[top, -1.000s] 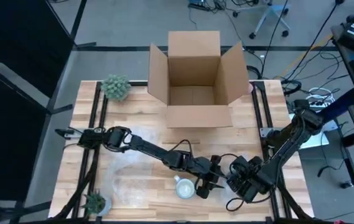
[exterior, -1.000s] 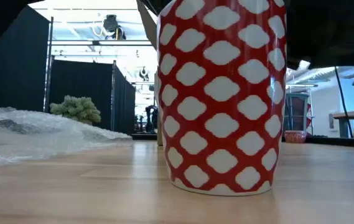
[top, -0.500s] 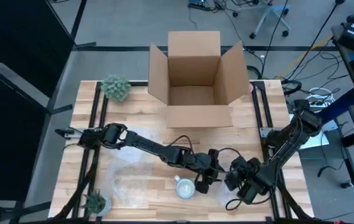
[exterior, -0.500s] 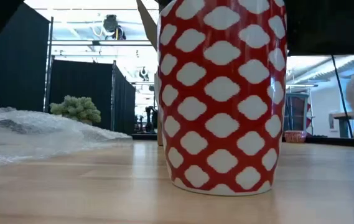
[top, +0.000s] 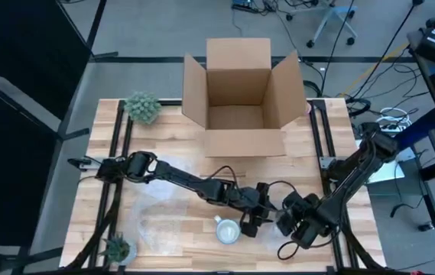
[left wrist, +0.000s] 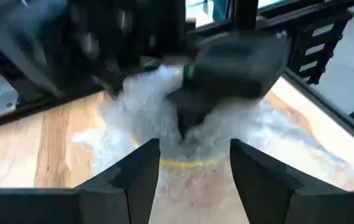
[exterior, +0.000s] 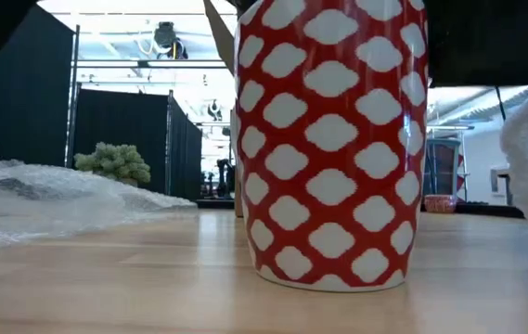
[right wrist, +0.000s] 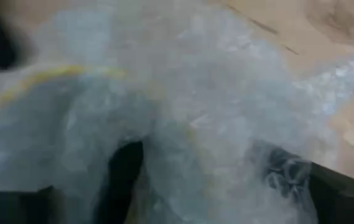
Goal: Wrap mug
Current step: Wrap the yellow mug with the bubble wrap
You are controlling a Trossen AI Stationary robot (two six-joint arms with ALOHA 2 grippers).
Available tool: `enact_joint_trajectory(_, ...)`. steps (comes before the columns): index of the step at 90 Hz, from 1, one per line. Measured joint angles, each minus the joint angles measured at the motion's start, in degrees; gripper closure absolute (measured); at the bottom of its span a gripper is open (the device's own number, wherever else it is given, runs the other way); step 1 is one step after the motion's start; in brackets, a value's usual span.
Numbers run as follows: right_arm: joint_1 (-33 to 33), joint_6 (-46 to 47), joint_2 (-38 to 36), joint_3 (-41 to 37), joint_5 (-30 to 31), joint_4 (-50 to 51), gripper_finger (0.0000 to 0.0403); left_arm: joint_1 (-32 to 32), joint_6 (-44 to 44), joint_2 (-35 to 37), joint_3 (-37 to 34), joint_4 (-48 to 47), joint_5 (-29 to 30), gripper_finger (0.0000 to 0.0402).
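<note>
Mug (top: 227, 231) sat low centre in the high view, near the table's (top: 163, 145) front edge. Left gripper (top: 252, 221) hovered just right of it, fingers (left wrist: 140, 177) apart. Right gripper (top: 287, 224) crowded in beside, buried in bubble wrap (right wrist: 183, 124), couldn't tell open or closed. Open box sat upper centre.

The high view looks straight down on the whole worktop (top: 171, 164), taking in both arms and the open cardboard box (top: 240, 95) at its far edge. The low view sits at worktop height, so near the red-and-white mug (exterior: 330, 139) that it fills the picture; the same mug (top: 227, 230) shows small from above. Both wrist views look from very close onto the bubble wrap (left wrist: 164, 118), which also shows in the low view.
</note>
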State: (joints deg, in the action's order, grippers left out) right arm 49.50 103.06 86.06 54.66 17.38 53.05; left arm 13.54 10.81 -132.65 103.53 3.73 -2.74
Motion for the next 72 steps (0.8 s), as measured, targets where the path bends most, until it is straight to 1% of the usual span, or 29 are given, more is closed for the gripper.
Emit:
enact_joint_trajectory(25, 0.0, -4.3, -7.2, 1.9, -4.0, 2.4, 0.011, 0.0, 0.0, -0.4, 0.0, 0.3, 0.0, 0.0222)
enact_joint_trajectory(44, 0.1, -6.3, -13.4, 2.8, -4.2, 4.7, 0.011, 0.0, 0.0, -0.4, 0.0, 0.5, 0.0, 0.0222)
enact_joint_trajectory(56, 0.1, -3.6, -15.4, 2.8, -3.4, 10.6, 0.011, 0.0, 0.0, -0.4, 0.0, 0.4, 0.0, 0.0222)
enact_joint_trajectory(64, 0.0, -0.3, -15.1, 2.8, -0.7, 15.5, 0.011, 0.0, 0.0, -0.4, 0.0, 0.4, 0.0, 0.0222)
enact_joint_trajectory(72, 0.0, 0.7, -14.0, 2.2, 2.2, 15.7, 0.011, 0.0, 0.0, -0.4, 0.0, 0.4, 0.0, 0.0222)
